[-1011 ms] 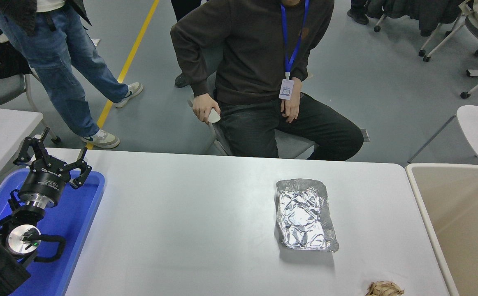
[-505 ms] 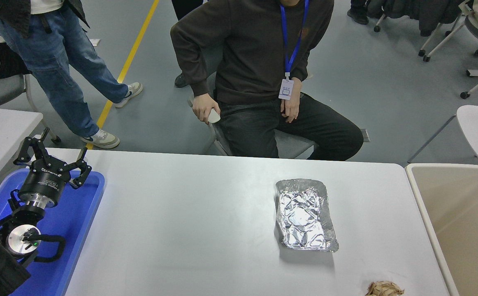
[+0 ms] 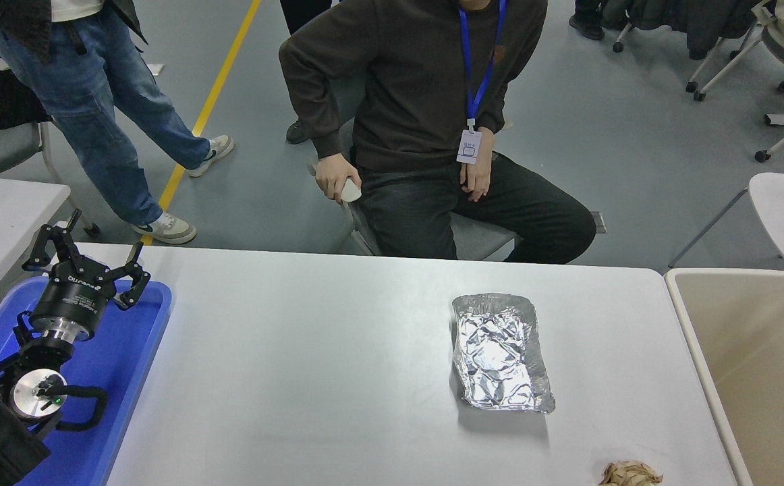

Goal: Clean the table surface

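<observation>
White bench surface (image 3: 311, 364) fills the lower frame, long axis running left to right, far edge toward the seated person (image 3: 432, 121). Crumpled foil tray (image 3: 500, 351) lies right of centre on the bench, long axis running near to far and tilted slightly; holds only wrinkled foil as far as can be seen. Small crumpled brown paper wad (image 3: 630, 474) at the near edge, lower right, well apart from the foil tray. Blue plastic tray (image 3: 129, 351) at the bench's left end; contents hidden by the arm. Beige bin (image 3: 749, 364) just beside the bench's right end, inside looks bare. Left gripper (image 3: 85, 260) hangs over the blue tray's far part, fingers spread, released, holding nothing. Right arm out of view. Second person (image 3: 95, 101) stands at upper left.
</observation>
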